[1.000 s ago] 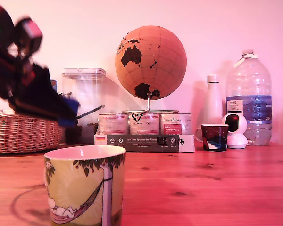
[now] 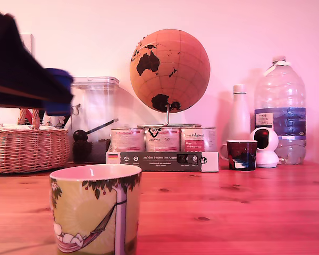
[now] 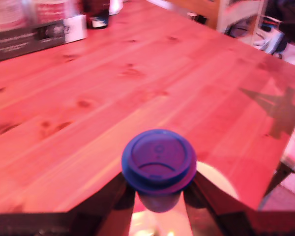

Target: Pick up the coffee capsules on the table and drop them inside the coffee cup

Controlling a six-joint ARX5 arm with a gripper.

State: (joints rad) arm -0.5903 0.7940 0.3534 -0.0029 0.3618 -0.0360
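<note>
Gripper (image 3: 159, 199) closed on a blue coffee capsule (image 3: 158, 160), flanged rim facing the wrist camera, held clear above the wooden table (image 3: 137, 73). Coffee cup (image 2: 95, 207) stands upright on the table, below the gripper and left of center in the exterior view; its interior cannot be seen

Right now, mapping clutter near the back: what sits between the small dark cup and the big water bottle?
A small white round camera stands between the dark cup and the water bottle, shown in the exterior view.
</note>
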